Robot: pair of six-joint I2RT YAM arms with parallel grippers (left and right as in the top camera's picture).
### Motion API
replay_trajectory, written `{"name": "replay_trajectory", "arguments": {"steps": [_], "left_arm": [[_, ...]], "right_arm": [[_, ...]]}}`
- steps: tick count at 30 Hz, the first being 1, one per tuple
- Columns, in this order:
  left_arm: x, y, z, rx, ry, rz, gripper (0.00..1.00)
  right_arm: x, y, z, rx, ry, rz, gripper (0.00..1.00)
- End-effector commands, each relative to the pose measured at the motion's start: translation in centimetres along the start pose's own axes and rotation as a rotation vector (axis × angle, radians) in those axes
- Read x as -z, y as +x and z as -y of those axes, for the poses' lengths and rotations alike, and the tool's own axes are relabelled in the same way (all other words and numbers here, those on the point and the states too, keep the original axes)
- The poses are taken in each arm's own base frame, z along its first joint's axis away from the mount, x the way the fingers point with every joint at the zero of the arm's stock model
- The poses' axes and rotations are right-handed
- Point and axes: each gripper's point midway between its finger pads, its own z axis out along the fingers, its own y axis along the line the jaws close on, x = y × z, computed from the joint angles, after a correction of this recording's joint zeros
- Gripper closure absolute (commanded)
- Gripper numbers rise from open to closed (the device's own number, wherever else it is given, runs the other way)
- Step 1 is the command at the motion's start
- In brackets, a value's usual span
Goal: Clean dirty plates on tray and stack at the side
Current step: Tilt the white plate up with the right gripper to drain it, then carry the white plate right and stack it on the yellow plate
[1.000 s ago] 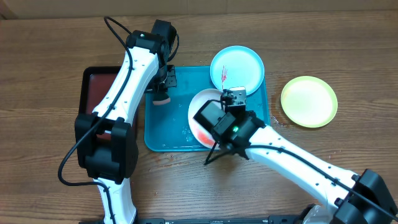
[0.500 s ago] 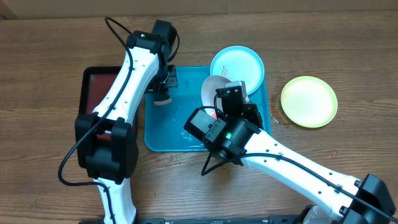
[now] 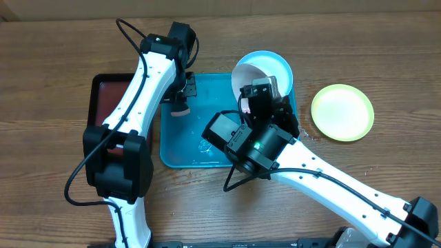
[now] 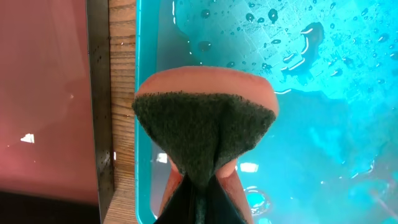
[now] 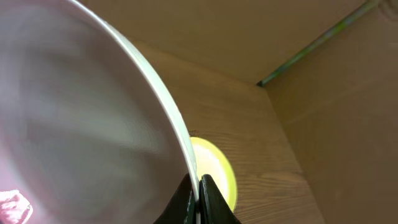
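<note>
**mk_tinker:** Starting at the left of the overhead shot, there's the black tray [image 3: 103,96] with the red inside, which isn't part of this. Just right of it the left gripper [image 3: 180,96] hangs over the upper left corner of the turquoise tray [image 3: 182,141], fingers clamped on a sponge [image 4: 205,124]. The wrist view shows the sponge squeezed into a wedge, dark scrub side toward the camera. The tray floor is wet, with puddles and droplets all over.

**plate_wrangler:** And the white plate [image 3: 242,74]?

**mk_tinker:** Upper middle, tipped up steeply off the tray. The right gripper [image 5: 198,190] has it pinched by the rim. There's a red smear [image 5: 12,205] low on its face, so I'd say it's not clean yet. The blue plate [image 3: 279,65] sits behind it at the tray's upper right corner, partly covered. The yellow-green plate [image 3: 342,112] is flat on the table [image 3: 386,62] at far right, well apart from the tray, and looks clean.

**plate_wrangler:** A rim grip is pretty much the only option on shallow plates like these. My guess is light, stiff plastic, so weight's no problem. But wet and smooth means slippery, and a thin edge pinch could let it swivel once the sponge pushes on it. I'd wipe gently, close to the gripped edge.
</note>
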Motion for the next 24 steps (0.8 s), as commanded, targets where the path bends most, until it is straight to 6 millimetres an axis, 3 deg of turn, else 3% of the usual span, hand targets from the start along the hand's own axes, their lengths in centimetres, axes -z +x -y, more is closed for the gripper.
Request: {"name": "replay_trajectory", "arguments": {"steps": [1, 7, 12, 20, 24], "left_arm": [[0.0, 0.3, 0.3, -0.016, 0.008, -0.005, 0.96], [0.0, 0.3, 0.3, -0.016, 0.007, -0.005, 0.95], [0.0, 0.4, 0.3, -0.016, 0.007, -0.006, 0.96], [0.0, 0.3, 0.4, -0.016, 0.008, -0.003, 0.96], [0.0, 0.3, 0.4, -0.017, 0.008, -0.003, 0.96]], "right_arm": [[1.1, -2.5, 2.6, -0.07, 0.041, 0.073, 0.96], [1.3, -2.7, 2.7, -0.081, 0.022, 0.061, 0.96], [0.8, 0.0, 0.0, -0.226, -0.125, -0.113, 0.96], [-3.2, 5.2, -5.5, -0.284, -0.453, -0.503, 0.96], [-6.4, 6.0, -4.7, -0.379, -0.547, -0.623, 0.96]]}}
